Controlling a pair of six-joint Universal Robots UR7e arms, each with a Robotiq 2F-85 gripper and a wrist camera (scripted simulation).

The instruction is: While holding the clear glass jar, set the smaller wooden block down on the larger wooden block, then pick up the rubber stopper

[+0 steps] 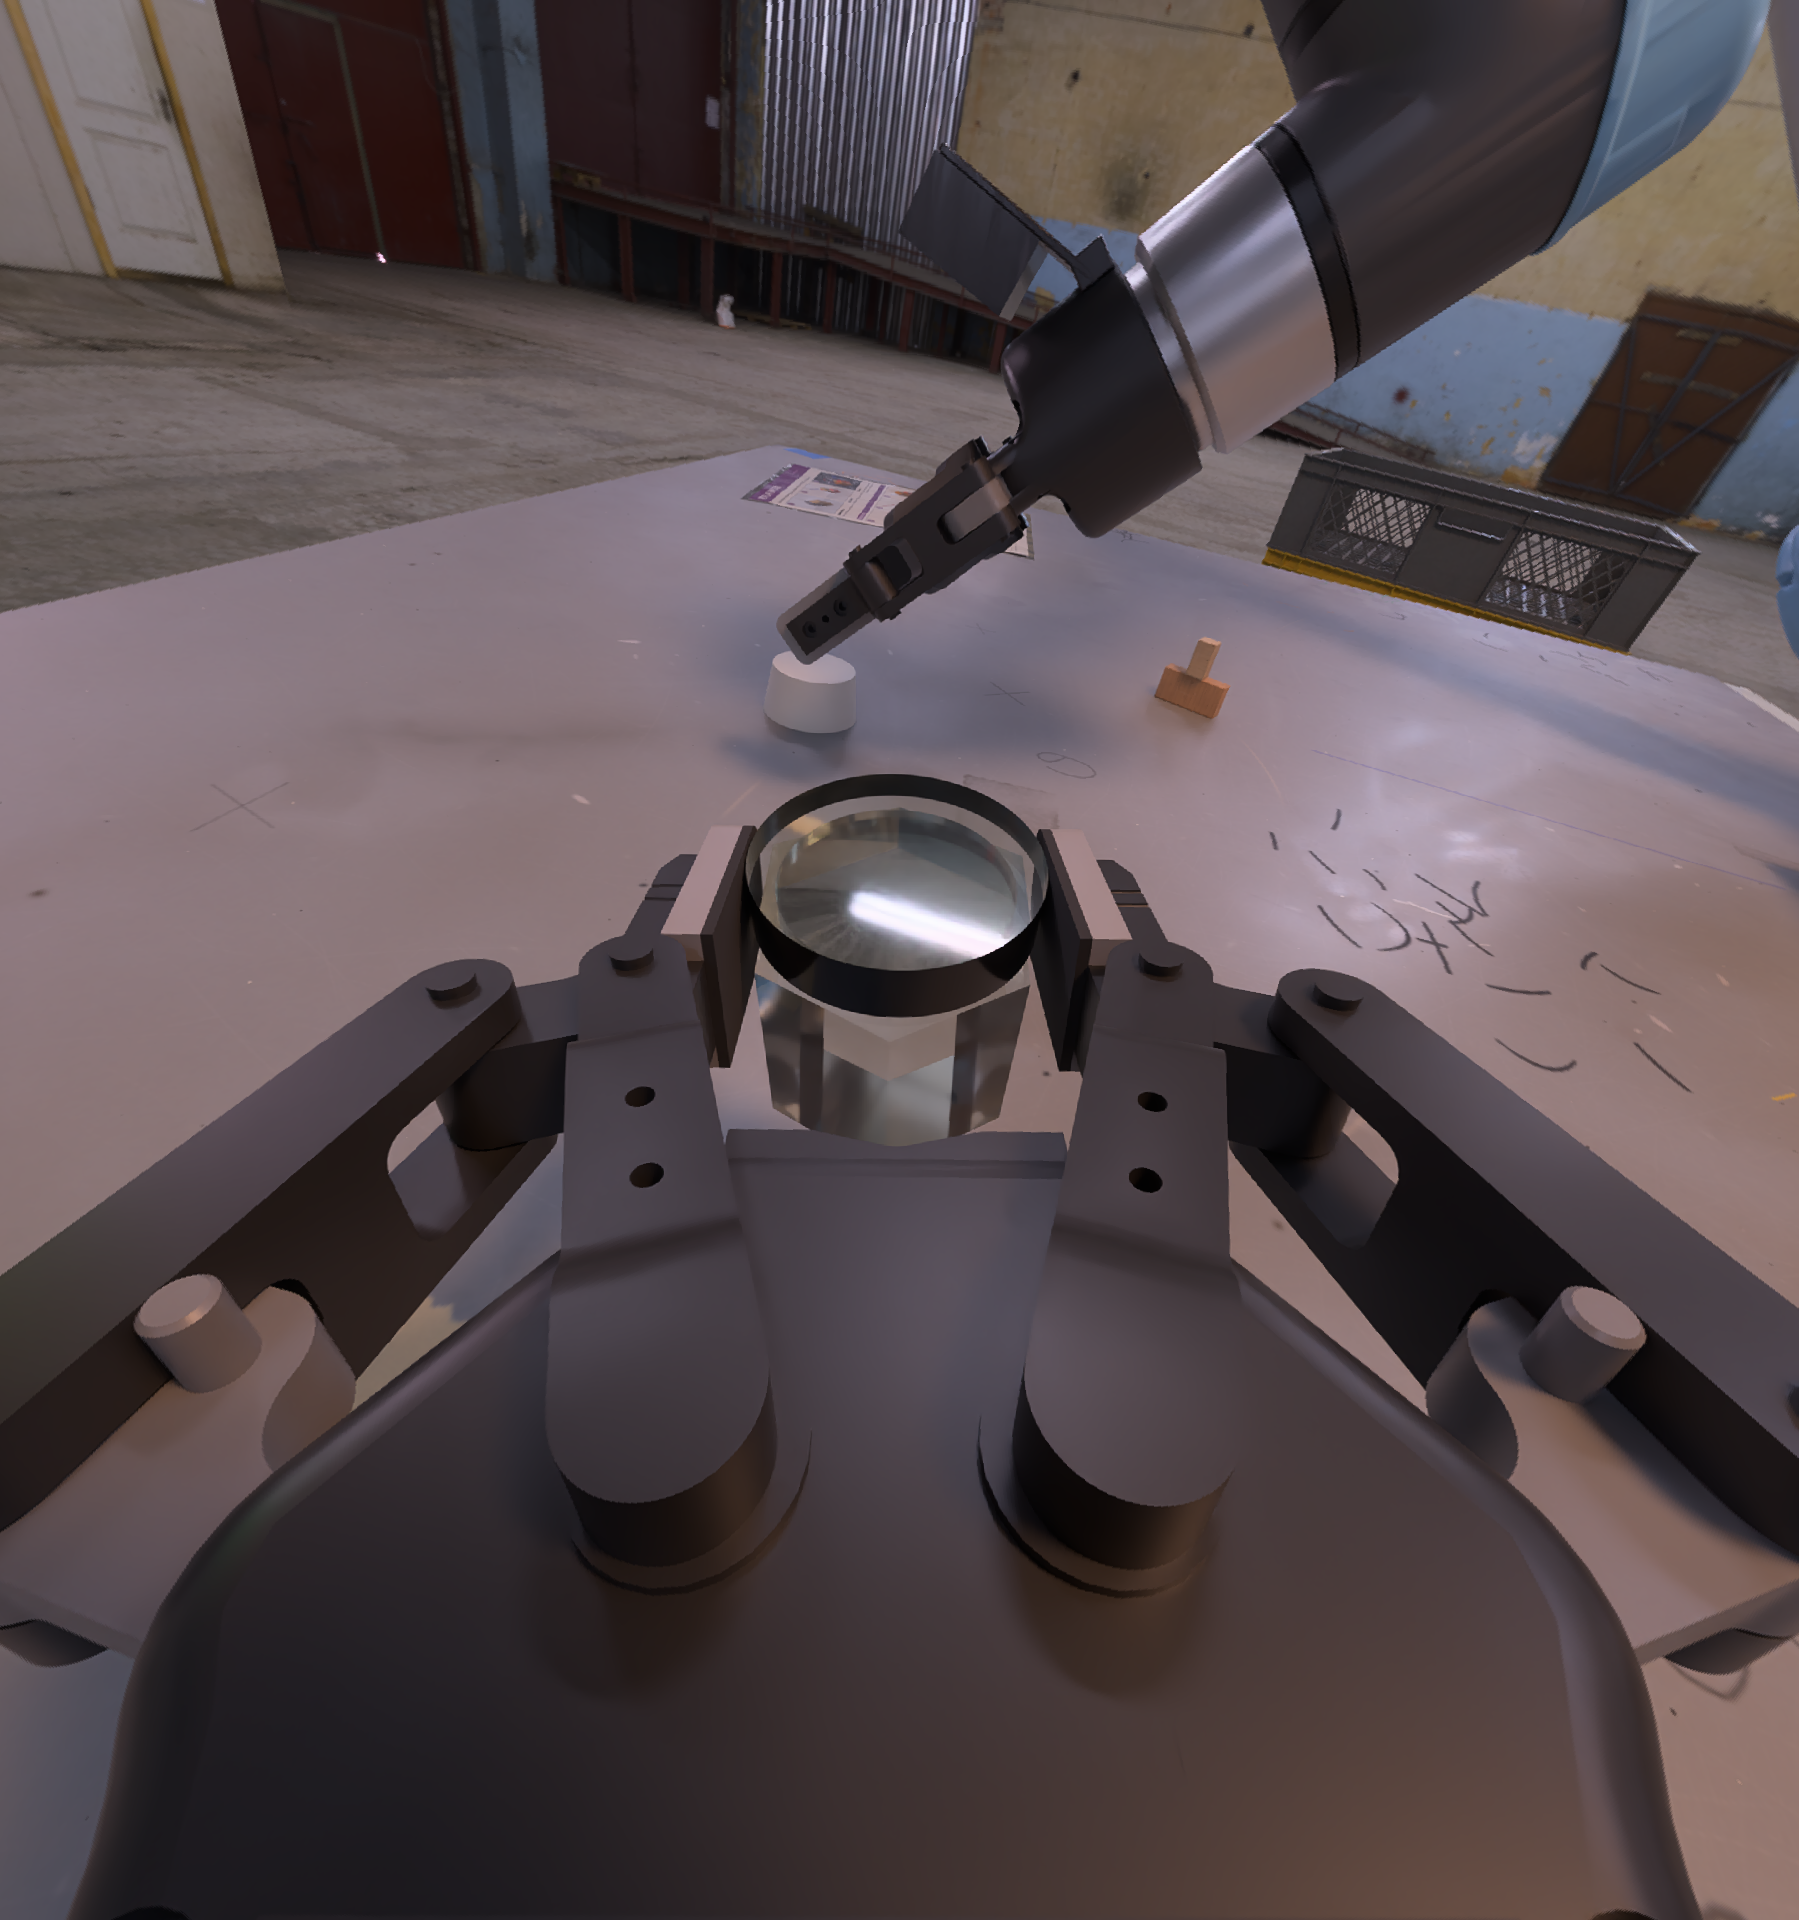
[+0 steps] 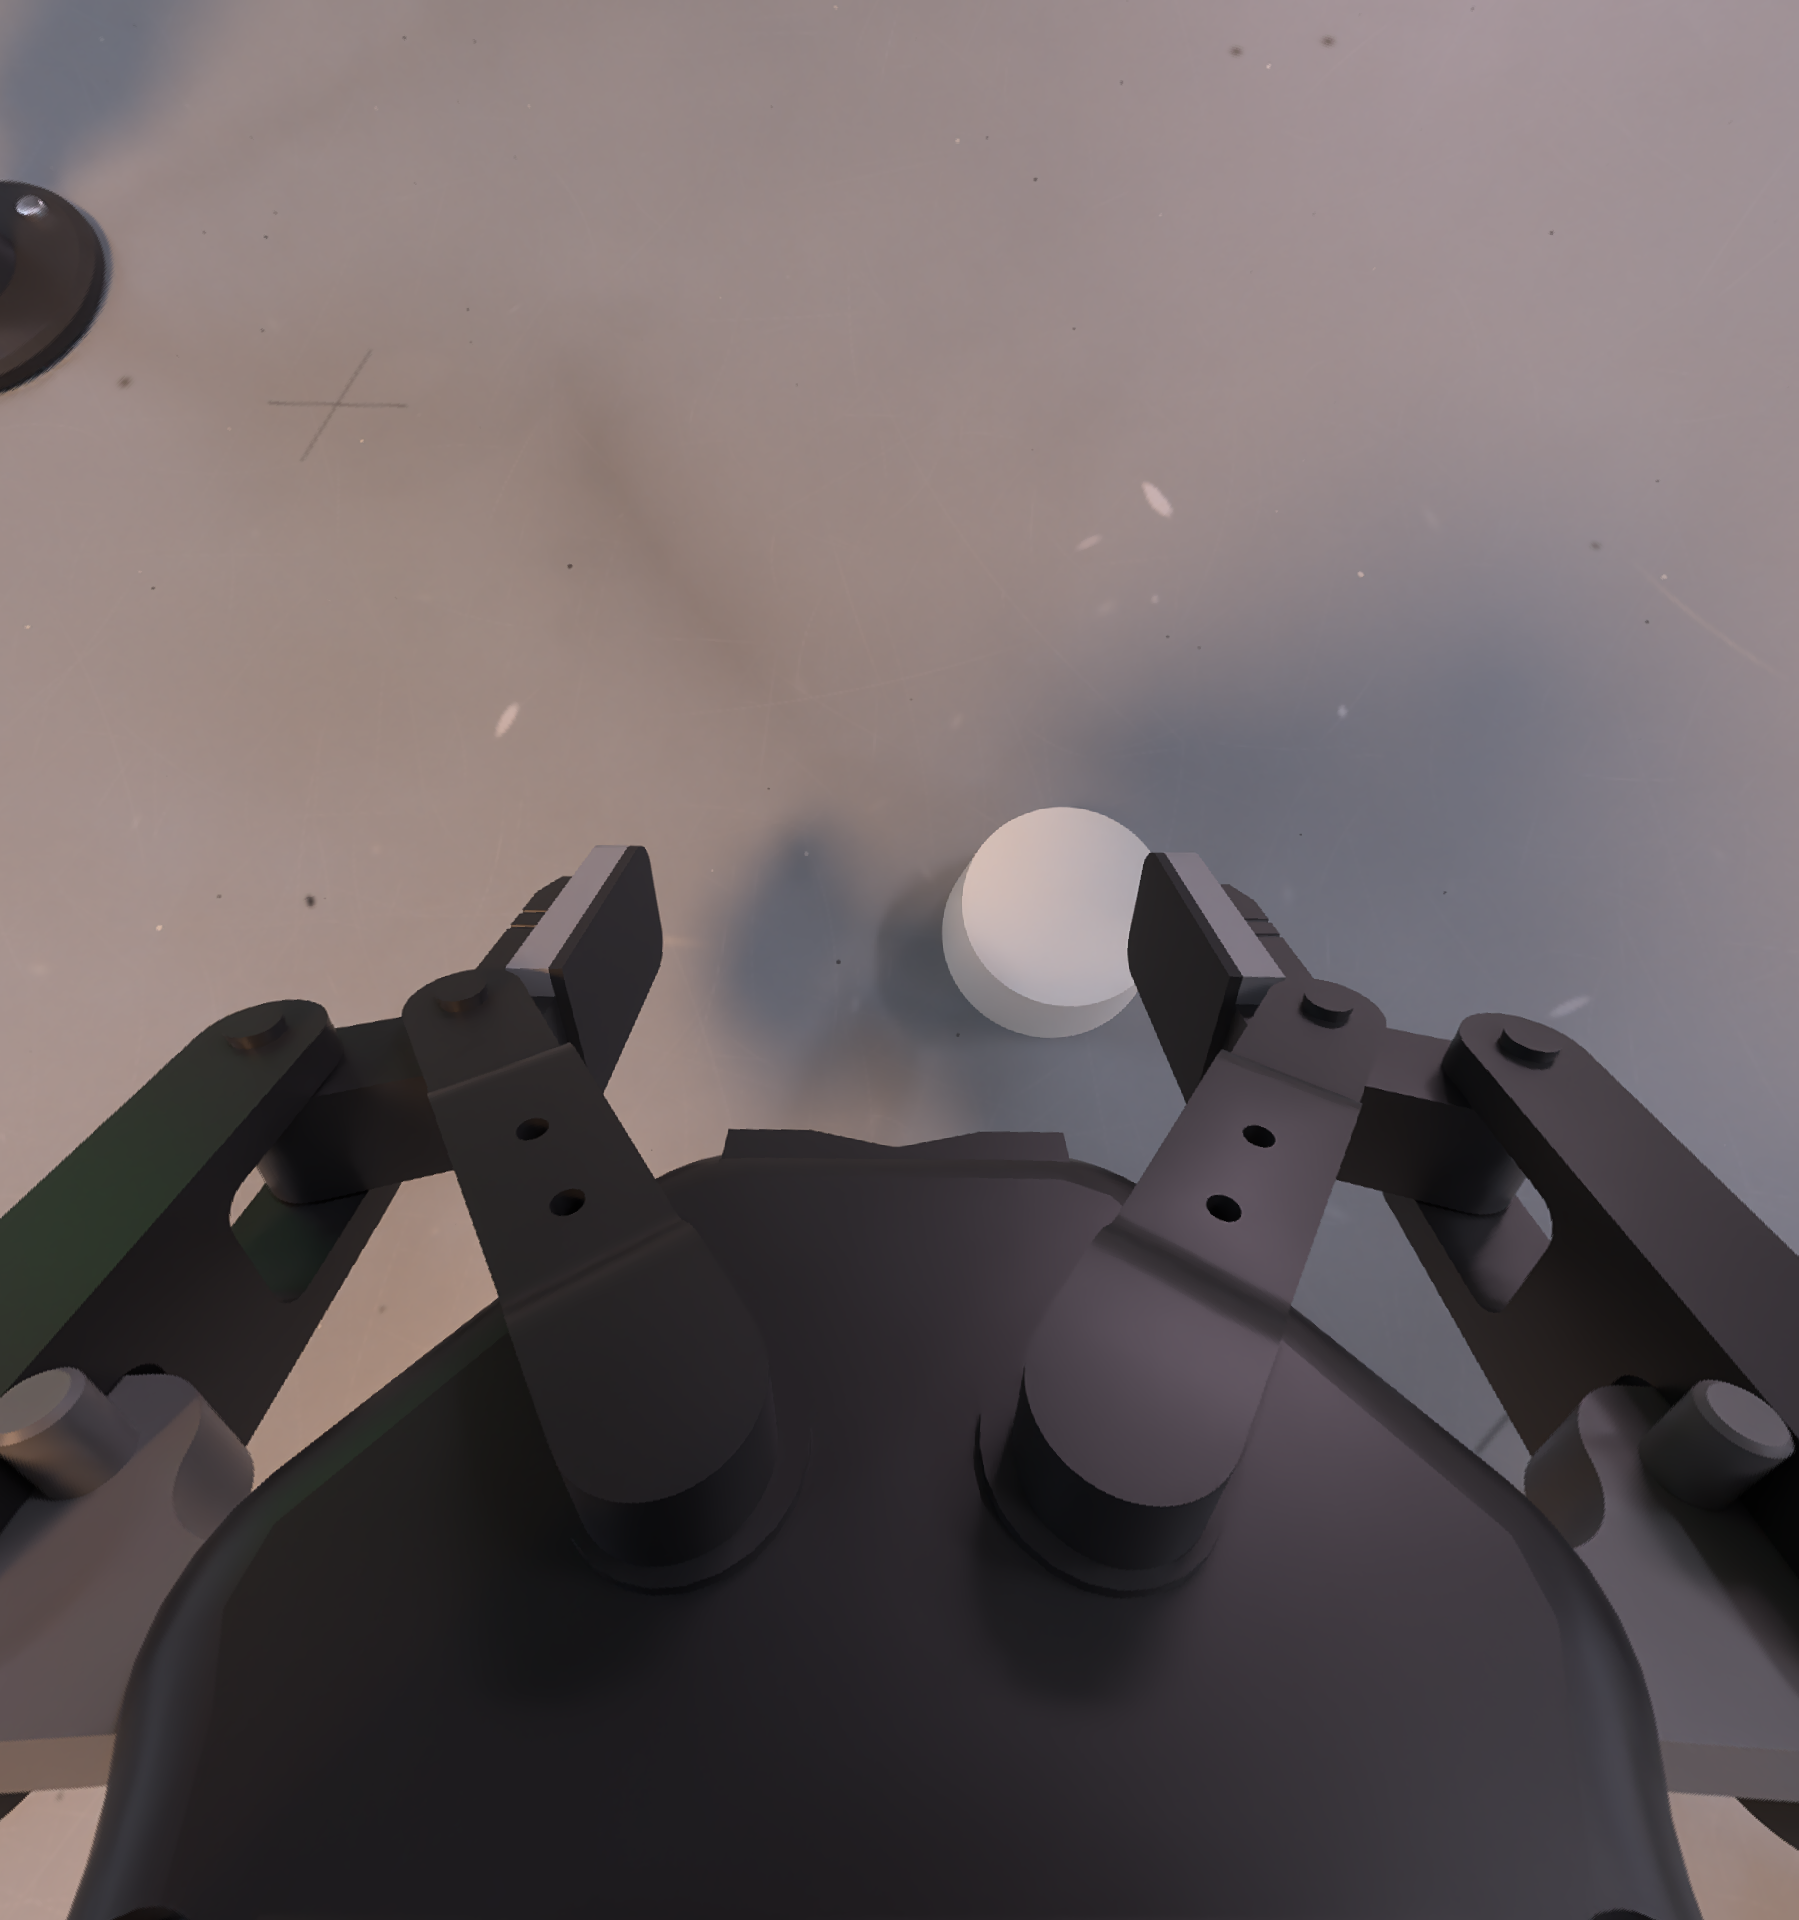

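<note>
So the left gripper [image 1: 895, 940] has its two pads clamped on either side of the clear glass jar [image 1: 890, 997], right under the dark-rimmed top, and the jar hangs clear of the counter [image 1: 355, 748]. The right gripper [image 2: 895, 935] is spread wide with nothing between its pads. From its own wrist view the right-hand fingertip [image 2: 1181, 956] sits just beside the white rubber stopper [image 2: 1046, 920]; I can't tell if it's actually touching. The other finger is well off to the side, so the stopper isn't centred in the gap at all.

From the left wrist view you can see that right gripper [image 1: 817, 634] angled down steeply, with its tip just above the top edge of the rubber stopper [image 1: 812, 691], which stands on the counter with its narrower end up.

The counter is a grey, scuffed slab with pencil crosses and dark scribbles on it. A printed sheet [image 1: 833, 494] lies at the far edge. Over to the right, the smaller wooden block [image 1: 1202, 657] stands upright on the larger wooden block [image 1: 1191, 694], well apart from the stopper.

The room looks like an old warehouse: concrete floor, red doors, a white door, and a dark plastic crate [image 1: 1477, 540] on the floor past the counter. A small round flange with screws is on the counter.
</note>
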